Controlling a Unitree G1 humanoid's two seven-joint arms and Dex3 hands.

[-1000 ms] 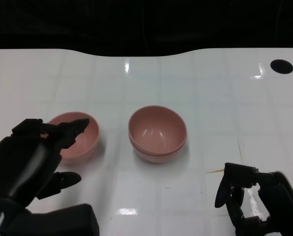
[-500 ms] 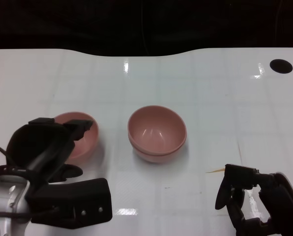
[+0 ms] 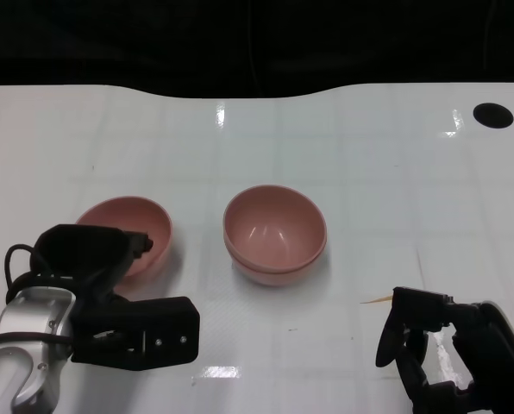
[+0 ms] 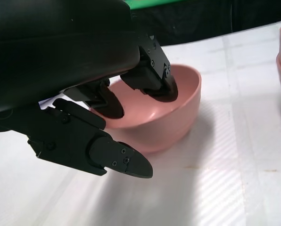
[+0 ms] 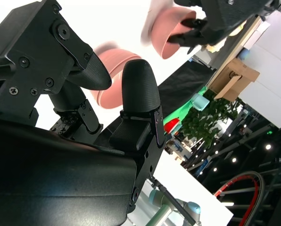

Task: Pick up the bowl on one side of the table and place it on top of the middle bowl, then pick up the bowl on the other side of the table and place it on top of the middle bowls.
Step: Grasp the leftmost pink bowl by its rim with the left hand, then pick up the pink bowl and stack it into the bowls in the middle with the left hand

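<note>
The left bowl (image 3: 128, 233) is seen at left of centre in the head view, standing on the white table (image 3: 369, 190). The left hand (image 3: 89, 259) is placed over its near rim from the lower left of the frame. In the left wrist view, upper fingers (image 4: 150, 82) are seen reaching over the rim into the bowl (image 4: 173, 113), while the lower finger (image 4: 117, 157) lies outside the wall, apart from it. The fingers are spread around the rim and no closed grip is shown; the bowl sits flat on the table.

The middle stack (image 3: 275, 233) is noted at centre frame: one pink bowl nested in another, well apart from the left bowl.

The right hand (image 3: 438, 345) is seen at the lower right of the head view, fingers (image 5: 138, 94) curled in, nothing held. A thin pale sliver (image 3: 378, 300) lies on the table just beside it.

The table is glossy white, with faint grid lines and light reflections. A dark round hole (image 3: 493, 115) is marked at upper right. A black background runs beyond the far edge. In the right wrist view, green foliage (image 5: 211, 117) and a cardboard box (image 5: 235, 75) are visible in the room.
</note>
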